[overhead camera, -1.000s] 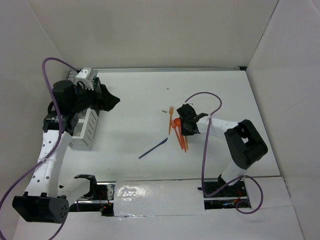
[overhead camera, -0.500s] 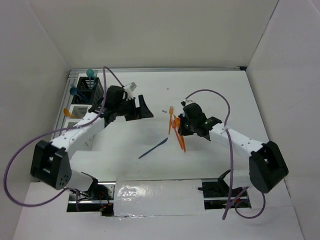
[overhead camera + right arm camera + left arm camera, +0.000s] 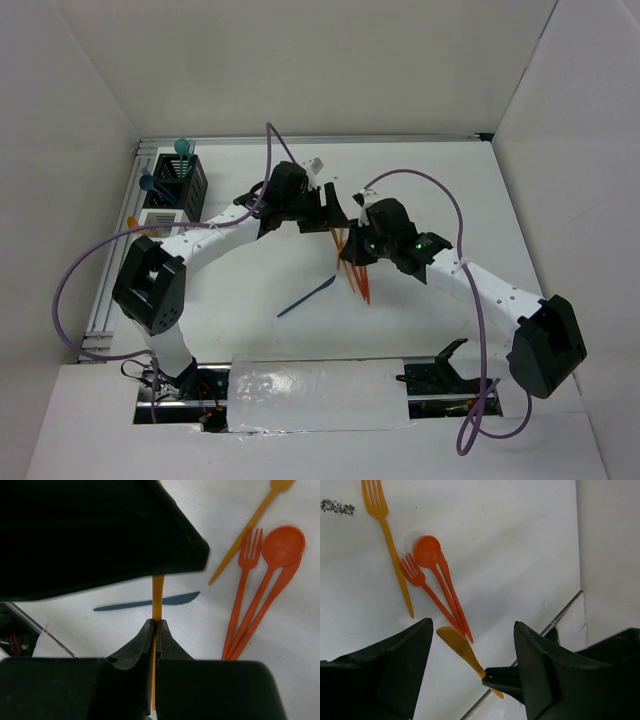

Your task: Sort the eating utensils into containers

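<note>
While the right claw point(image 3: 155, 630) clamps the yellow-orange knife point(image 3: 462, 647), a handover looks imminent.
Left claw point(image 3: 472, 626), wide open and empty, straddles the blade above the middle of the counter point(image 3: 450, 180); knife axis crosses its gap obliquely.

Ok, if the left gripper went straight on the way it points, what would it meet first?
Probably the yellow-orange knife pinched in the right gripper; it lies between the left gripper's open fingers, depth unclear.

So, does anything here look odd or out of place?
One yellow-orange plastic knife is off the table, pinched in the shut right tool and held up toward the open left tool. A dark blue plastic knife lies alone, apart from the orange cutlery.
</note>
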`<move>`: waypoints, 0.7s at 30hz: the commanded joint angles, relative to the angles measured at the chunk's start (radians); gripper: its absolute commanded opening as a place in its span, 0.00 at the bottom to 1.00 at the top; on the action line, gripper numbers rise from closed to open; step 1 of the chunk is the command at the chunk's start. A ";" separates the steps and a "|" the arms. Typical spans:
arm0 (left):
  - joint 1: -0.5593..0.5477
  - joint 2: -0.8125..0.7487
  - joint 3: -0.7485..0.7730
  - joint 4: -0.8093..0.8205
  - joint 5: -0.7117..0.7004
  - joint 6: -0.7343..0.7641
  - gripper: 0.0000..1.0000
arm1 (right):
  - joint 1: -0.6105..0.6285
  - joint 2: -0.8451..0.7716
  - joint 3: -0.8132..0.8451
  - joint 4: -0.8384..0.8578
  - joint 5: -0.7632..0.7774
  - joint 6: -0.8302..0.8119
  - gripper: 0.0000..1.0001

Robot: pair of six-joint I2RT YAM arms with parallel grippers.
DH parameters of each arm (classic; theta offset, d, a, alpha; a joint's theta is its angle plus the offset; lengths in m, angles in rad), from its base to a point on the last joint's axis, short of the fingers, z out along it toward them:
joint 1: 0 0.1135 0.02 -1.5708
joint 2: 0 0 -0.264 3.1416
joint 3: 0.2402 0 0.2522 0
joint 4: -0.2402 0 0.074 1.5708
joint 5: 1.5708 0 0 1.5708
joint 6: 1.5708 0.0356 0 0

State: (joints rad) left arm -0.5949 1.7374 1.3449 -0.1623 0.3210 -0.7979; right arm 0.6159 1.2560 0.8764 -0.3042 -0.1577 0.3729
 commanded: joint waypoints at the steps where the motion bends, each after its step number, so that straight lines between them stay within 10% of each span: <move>1: -0.016 0.022 0.033 0.010 -0.025 -0.032 0.77 | 0.012 -0.040 0.070 0.068 -0.016 0.000 0.00; 8: -0.022 0.045 0.079 -0.017 -0.037 -0.035 0.61 | 0.012 -0.020 0.098 0.097 -0.005 -0.005 0.00; 14: -0.023 0.036 0.059 0.028 0.003 -0.044 0.28 | 0.013 0.029 0.130 0.088 0.067 0.014 0.00; 16: 0.003 0.045 0.059 0.029 -0.003 -0.043 0.11 | 0.015 0.042 0.142 0.059 0.104 0.024 0.15; 21: 0.125 -0.018 -0.004 0.109 0.029 0.005 0.05 | 0.004 0.033 0.220 -0.053 0.092 0.055 0.55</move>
State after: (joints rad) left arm -0.5560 1.7813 1.3689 -0.1249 0.3351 -0.8349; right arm 0.6250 1.3060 1.0042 -0.3077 -0.0956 0.4129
